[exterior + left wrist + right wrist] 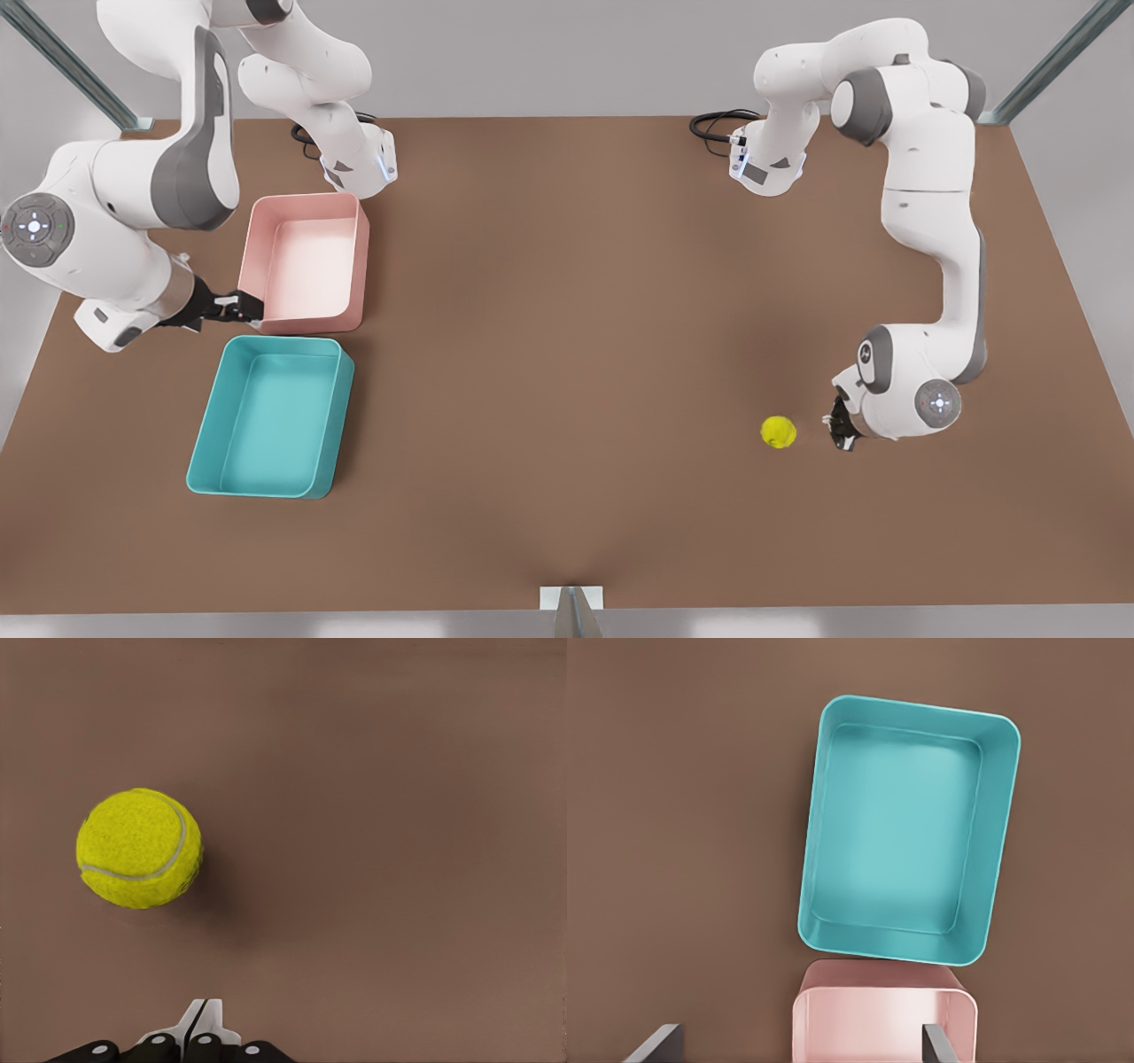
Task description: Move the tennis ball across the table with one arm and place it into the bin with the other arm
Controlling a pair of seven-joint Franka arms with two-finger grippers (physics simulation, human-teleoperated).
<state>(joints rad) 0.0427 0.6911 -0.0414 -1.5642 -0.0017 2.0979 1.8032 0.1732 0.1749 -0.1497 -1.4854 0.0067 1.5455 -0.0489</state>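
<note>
**Ball loose by left pincer; right pincer waits over the bins**

The tennis ball [778, 431] lies on bare desk [567, 354], toward 4 o'clock in the front view, well in from the near and side edges. The left pincer [842, 431] sits low just at the ball's 3 o'clock, not touching it; its fingers [197, 1028] are pressed together, tips meeting, gripping nothing. The ball's curved seam is visible in the left wrist view [138, 848]; no readable writing on it.

The teal bin [270, 416] sits toward 8 o'clock, the pink bin [306, 261] just at its 12 o'clock, a narrow gap between them. Wide open desk runs between ball and bins.

The right pincer [239, 307] hangs above the pink bin's corner, waiting, fingers [656, 1043] spread wide, nothing held. Both bins look empty. The arm joints carry small indicator marks, not legible.
</note>
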